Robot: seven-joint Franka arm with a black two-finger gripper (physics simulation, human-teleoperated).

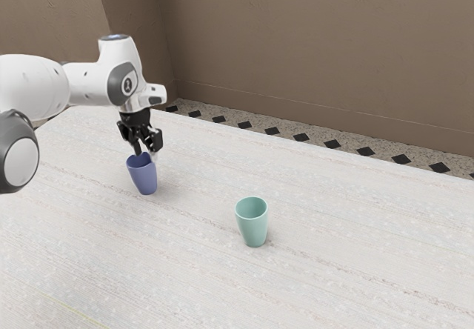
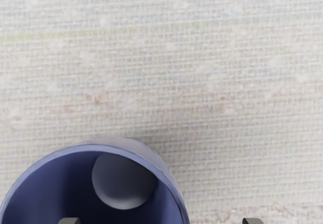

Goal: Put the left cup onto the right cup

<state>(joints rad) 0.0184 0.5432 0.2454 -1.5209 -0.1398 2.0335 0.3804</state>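
A blue cup [image 1: 142,175] stands upright on the table toward the exterior view's left. Its open mouth and grey bottom sit right under my hand in the wrist view [image 2: 91,193]. A green cup [image 1: 252,221] stands upright to the blue cup's right and nearer the front, apart from it. My gripper [image 1: 143,150] hangs just over the blue cup's rim, pointing down. Its fingers are open and straddle the cup's wall: one fingertip [image 2: 68,220] is over the inside, the other [image 2: 251,220] outside. Neither fingertip touches the wall.
The pale woven tabletop [image 1: 333,195] runs wide around both cups. Brown walls and a tiled floor strip [image 1: 333,140] lie behind the table's far edge. The white arm [image 1: 44,92] comes in from the exterior view's left.
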